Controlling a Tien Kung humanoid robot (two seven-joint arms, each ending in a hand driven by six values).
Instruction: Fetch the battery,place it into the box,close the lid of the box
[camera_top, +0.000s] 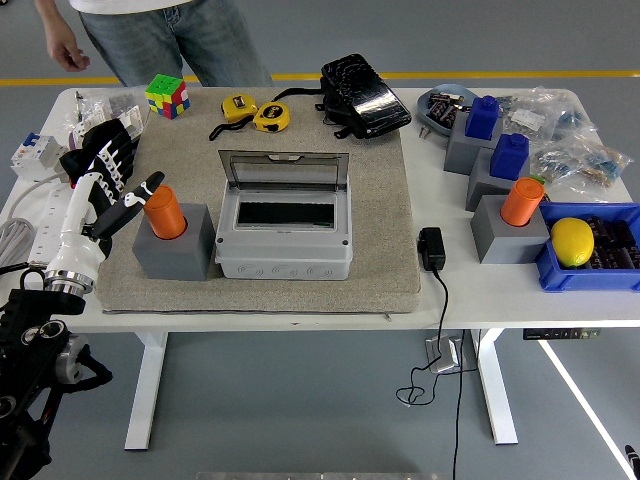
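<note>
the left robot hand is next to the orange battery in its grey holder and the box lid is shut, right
Not quite: the head view shows the box with its lid open, tilted up at the back. The rest holds: the left robot hand is beside the orange battery in its grey holder.

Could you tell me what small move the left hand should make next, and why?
Probably a short reach right, closing the fingers around the orange battery. The left hand is open just left of the battery, which stands upright in its grey holder, ungrasped. The grey box beside it already has its lid raised.
</note>
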